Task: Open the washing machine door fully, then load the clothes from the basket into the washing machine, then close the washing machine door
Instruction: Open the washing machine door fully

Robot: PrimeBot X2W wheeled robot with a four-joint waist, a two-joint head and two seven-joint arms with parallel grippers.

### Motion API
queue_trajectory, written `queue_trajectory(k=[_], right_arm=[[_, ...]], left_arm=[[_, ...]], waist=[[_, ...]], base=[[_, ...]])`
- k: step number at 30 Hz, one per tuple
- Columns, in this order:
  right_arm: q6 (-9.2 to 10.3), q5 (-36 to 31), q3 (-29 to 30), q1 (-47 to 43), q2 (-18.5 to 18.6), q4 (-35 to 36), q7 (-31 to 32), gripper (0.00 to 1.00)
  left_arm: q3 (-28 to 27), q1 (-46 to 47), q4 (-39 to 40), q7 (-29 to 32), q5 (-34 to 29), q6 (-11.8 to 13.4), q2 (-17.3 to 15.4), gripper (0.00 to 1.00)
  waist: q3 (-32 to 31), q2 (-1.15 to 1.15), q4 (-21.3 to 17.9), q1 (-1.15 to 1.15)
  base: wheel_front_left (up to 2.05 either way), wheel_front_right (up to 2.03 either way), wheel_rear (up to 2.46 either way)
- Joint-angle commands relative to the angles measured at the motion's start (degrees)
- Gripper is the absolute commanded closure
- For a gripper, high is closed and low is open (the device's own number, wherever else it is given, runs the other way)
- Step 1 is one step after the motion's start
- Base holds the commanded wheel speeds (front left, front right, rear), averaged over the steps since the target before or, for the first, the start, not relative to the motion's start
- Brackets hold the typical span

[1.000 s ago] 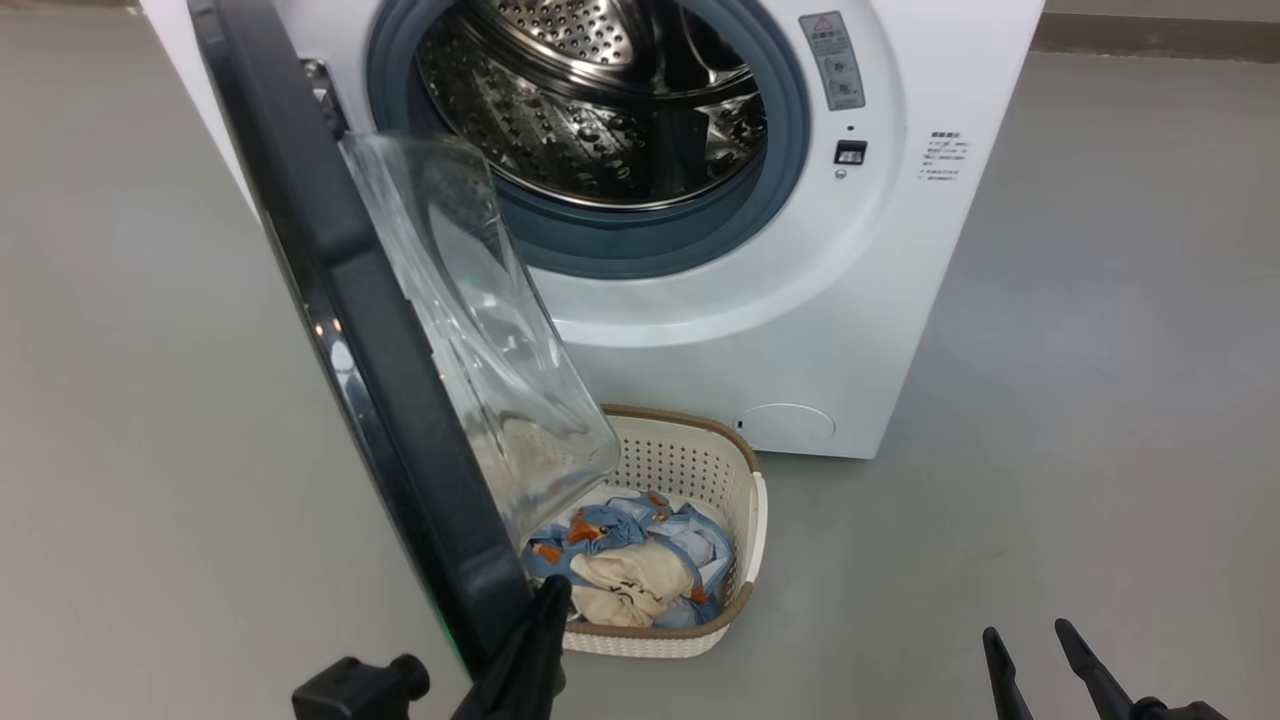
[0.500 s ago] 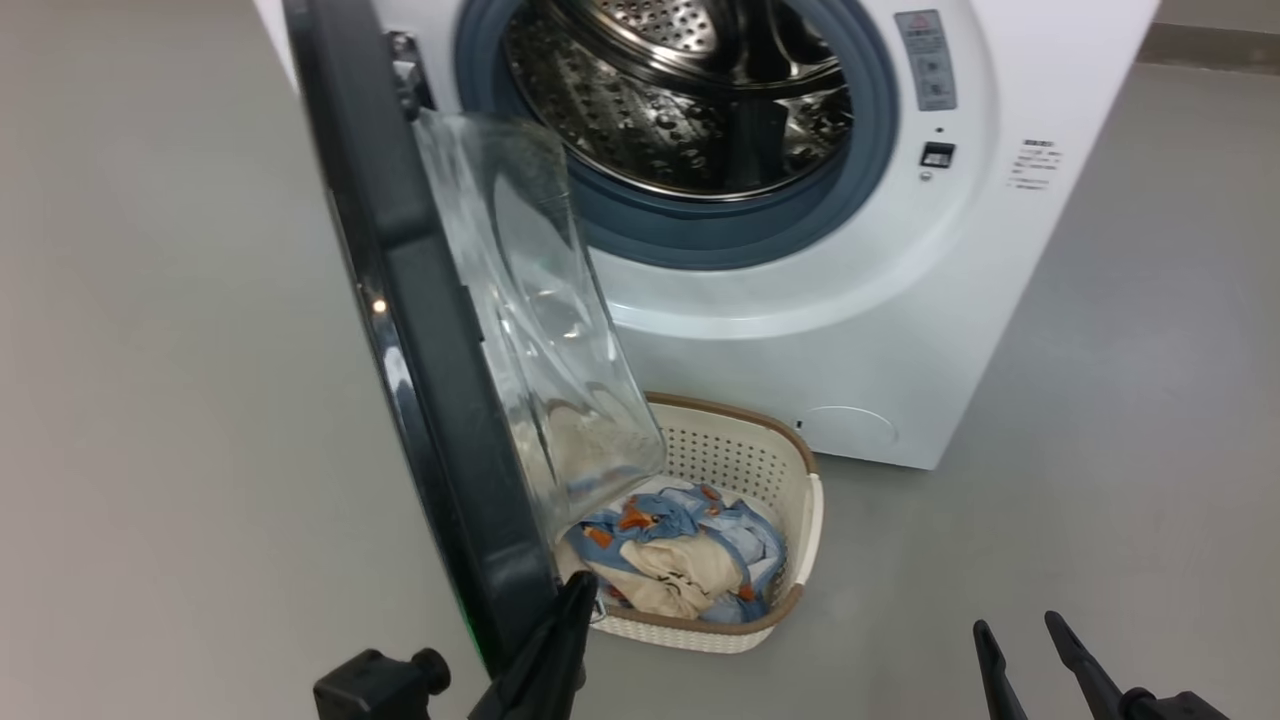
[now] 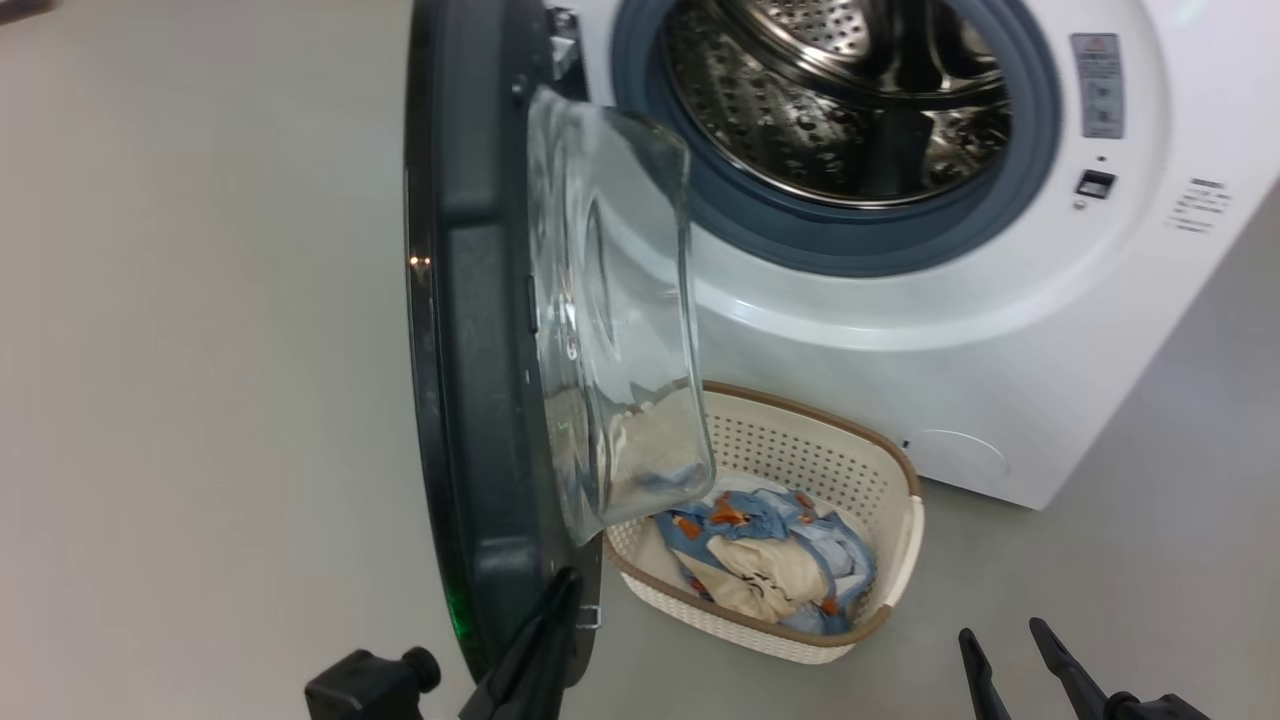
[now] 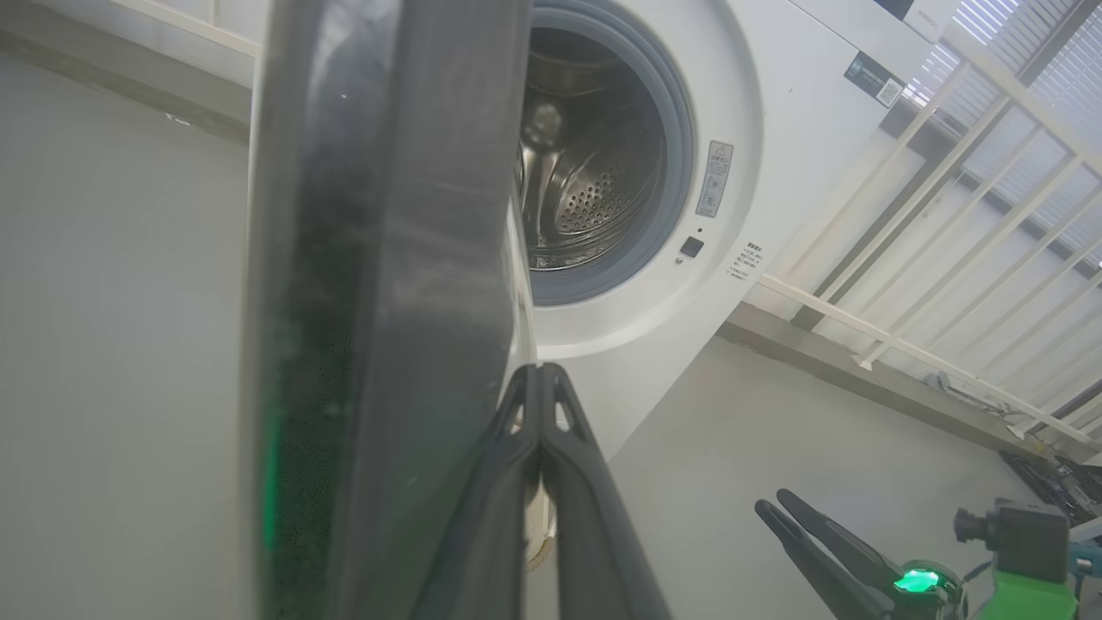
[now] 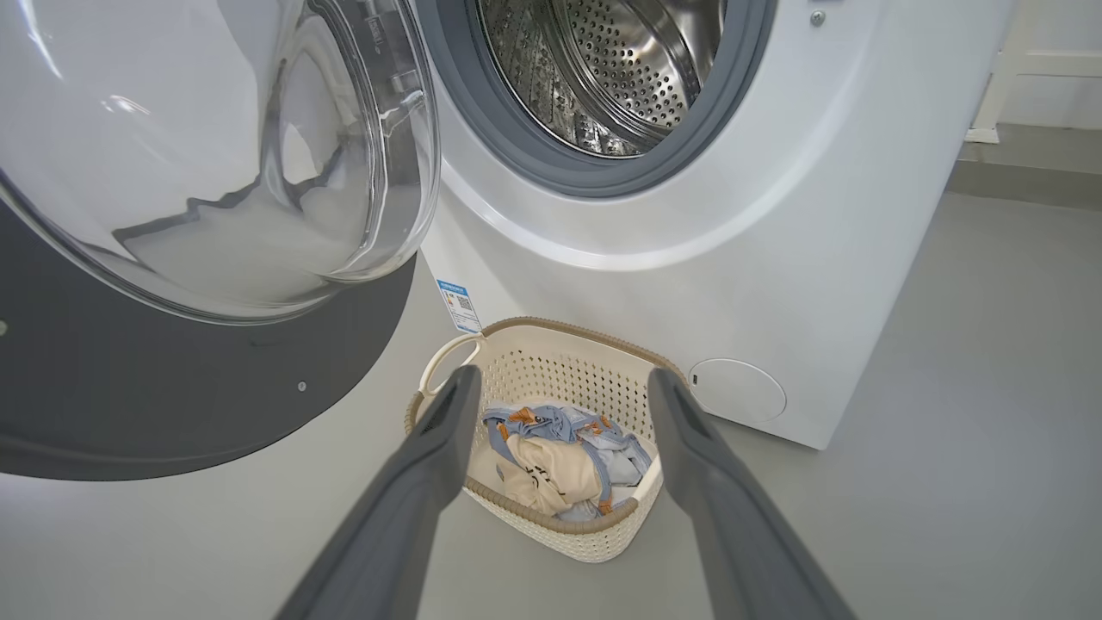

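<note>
Head view first: the washing machine door stands swung out, edge-on to us, roughly square to the washing machine. That is not fully open by my reckoning. The left gripper is pinched shut, holding nothing, its fingers laid against the door's lower inner edge. The right gripper waits low on the right, spread wide and empty, well apart from everything. The basket sits on the floor just in front of the machine, with the clothes heaped inside and the glass window bulging over its left end.

Left wrist view now: the closed fingertips sit right at the door's inner face. Whether they press on it or merely stand beside it is hard to tell at this blurred, close range. Beyond them, the drum gapes open and bare.

Right wrist view: the wide-open fingers frame the basket, with the pile between them but some way off.

The dangers, as I judge them: a push from two closed fingertips on a smooth rim could slide off, leaving the door half open or letting it drift back. And with that glass bowl hanging over the basket, a reach for the clothes now could knock the window or shove the light basket across the floor.
</note>
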State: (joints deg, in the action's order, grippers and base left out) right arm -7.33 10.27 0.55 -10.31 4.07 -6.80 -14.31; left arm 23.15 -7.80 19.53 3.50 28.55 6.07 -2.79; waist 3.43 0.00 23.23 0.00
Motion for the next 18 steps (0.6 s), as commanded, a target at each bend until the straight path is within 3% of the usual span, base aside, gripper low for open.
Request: queue_trajectory(k=[1,9,18], right_arm=[[-0.16,0.3,-1.6,2.1,1.0,1.0,-0.7,0.00],[-0.16,0.5,-1.8,1.8,1.1,0.8,-0.7,0.00],[-0.16,0.6,-2.7,1.6,1.5,0.4,-0.7,0.00]], left_arm=[[-3.2,2.8,0.6,-0.7,-0.4,1.2,-0.2,1.00],[-5.2,3.4,-1.3,-2.7,-0.3,2.3,-0.2,1.00],[-10.2,7.1,-9.0,-7.4,0.1,2.8,-1.2,1.00]], waist=[[0.1,0.00,3.0,0.00],[0.4,0.00,6.1,0.00],[0.8,0.00,7.2,0.00]], base=[[0.00,0.00,0.00],[0.00,0.00,0.00],[0.00,0.00,0.00]])
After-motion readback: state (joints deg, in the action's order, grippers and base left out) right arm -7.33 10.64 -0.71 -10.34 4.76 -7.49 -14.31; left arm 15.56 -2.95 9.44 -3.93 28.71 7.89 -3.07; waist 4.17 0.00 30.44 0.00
